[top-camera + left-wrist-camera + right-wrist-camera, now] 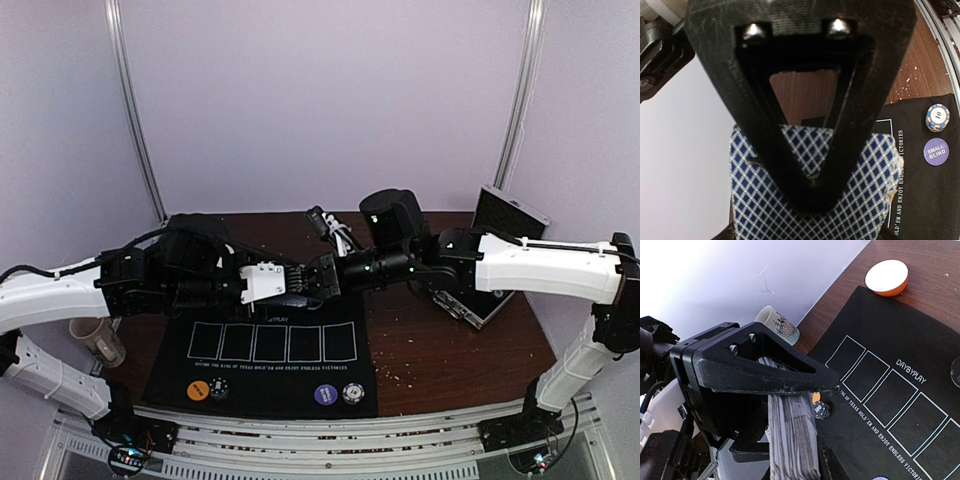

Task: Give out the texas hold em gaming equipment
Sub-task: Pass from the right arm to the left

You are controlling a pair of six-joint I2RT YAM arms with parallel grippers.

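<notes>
Both grippers meet above the far edge of the black poker mat (270,378). My left gripper (288,291) is shut on a deck of cards (297,299) with a blue-and-white diamond back (765,200). My right gripper (319,279) is at the deck's free end; its jaw state does not show. A black triangular finger (805,190) lies across the deck's back. The right wrist view shows the deck (790,440) edge-on. An orange chip (198,390) and a black chip (219,386) lie near left on the mat. A purple SMALL BLIND chip (324,394) and a black-and-white chip (351,393) lie near right.
A beige mug (98,342) stands left of the mat. An orange-and-white bowl (887,276) sits on the wood at the mat's far corner. An open metal case (490,262) stands at the back right. A clear disc (956,371) shows on the mat.
</notes>
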